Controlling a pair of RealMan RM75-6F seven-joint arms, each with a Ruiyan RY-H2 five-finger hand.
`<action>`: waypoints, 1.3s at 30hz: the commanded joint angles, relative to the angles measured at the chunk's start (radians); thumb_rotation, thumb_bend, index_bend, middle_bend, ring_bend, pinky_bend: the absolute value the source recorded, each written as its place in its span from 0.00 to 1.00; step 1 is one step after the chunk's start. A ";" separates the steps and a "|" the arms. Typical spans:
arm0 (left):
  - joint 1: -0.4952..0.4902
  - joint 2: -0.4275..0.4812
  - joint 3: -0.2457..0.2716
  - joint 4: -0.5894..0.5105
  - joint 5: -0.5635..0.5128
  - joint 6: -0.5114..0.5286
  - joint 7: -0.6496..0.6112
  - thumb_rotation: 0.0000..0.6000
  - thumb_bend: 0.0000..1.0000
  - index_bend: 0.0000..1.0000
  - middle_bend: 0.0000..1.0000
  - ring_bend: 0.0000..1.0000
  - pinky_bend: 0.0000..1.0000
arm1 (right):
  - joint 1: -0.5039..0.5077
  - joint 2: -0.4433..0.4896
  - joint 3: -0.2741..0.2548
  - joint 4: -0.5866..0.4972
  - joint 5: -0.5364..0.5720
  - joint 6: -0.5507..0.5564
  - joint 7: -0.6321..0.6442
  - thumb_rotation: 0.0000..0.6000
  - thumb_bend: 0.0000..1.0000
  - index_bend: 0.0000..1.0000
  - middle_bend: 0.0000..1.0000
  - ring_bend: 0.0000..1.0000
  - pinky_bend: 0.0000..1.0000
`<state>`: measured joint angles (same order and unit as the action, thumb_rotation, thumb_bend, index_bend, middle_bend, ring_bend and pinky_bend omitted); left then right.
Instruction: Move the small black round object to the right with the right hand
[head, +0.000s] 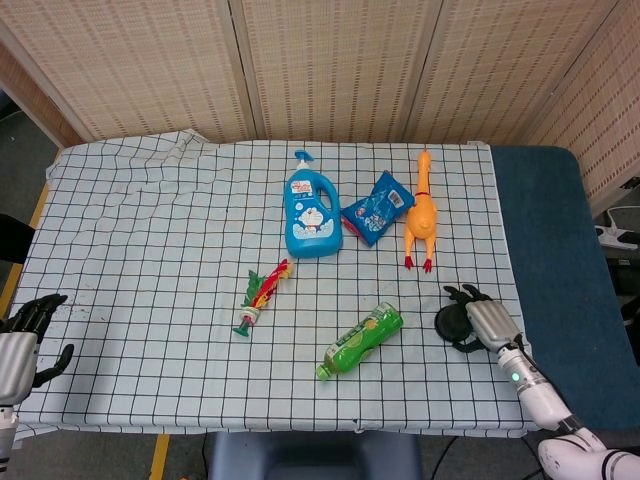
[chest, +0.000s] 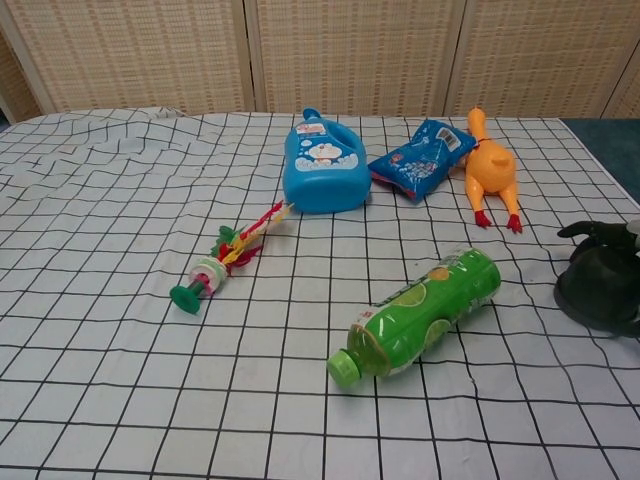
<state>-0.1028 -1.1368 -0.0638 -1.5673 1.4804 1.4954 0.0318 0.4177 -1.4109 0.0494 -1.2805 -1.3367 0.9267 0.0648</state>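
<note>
My right hand (head: 482, 320) lies over the small black round object (head: 452, 323) at the counter's (head: 150, 250) near right edge, fingers curled on its far rim; whether they grip it I cannot tell. The chest view crops both at its frame edge. Being round, the object shows no long axis. Only the head view shows my left hand (head: 22, 335), empty with fingers apart.

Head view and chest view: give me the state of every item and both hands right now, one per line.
small black round object: on the cloth, right hand over it
right hand: fingers curled around the object; firm grip unclear
left hand: idle off the cloth's left edge, holding nothing
green bottle: lying on its side, cap on
blue detergent bottle: lying flat, label up
rubber chicken: lying flat
blue snack packet: lying flat
shuttlecock toy: lying on its side
</note>
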 joint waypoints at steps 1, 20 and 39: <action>0.000 0.000 0.000 0.000 0.000 0.000 0.000 1.00 0.37 0.15 0.14 0.13 0.33 | 0.001 -0.005 0.001 0.006 0.000 0.001 0.000 1.00 0.06 0.13 0.19 0.05 0.21; 0.000 0.000 0.001 -0.001 0.001 0.000 0.001 1.00 0.37 0.15 0.14 0.13 0.33 | -0.024 -0.040 0.005 0.066 -0.059 0.122 0.040 1.00 0.13 0.61 0.53 0.44 0.56; -0.003 0.001 0.005 -0.001 -0.001 -0.012 -0.002 1.00 0.37 0.15 0.14 0.13 0.33 | -0.067 -0.035 0.062 0.116 -0.265 0.549 0.202 1.00 0.14 0.62 0.54 0.45 0.57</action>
<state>-0.1055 -1.1355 -0.0589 -1.5680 1.4797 1.4830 0.0298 0.3629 -1.4661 0.1147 -1.1636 -1.6184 1.5016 0.3060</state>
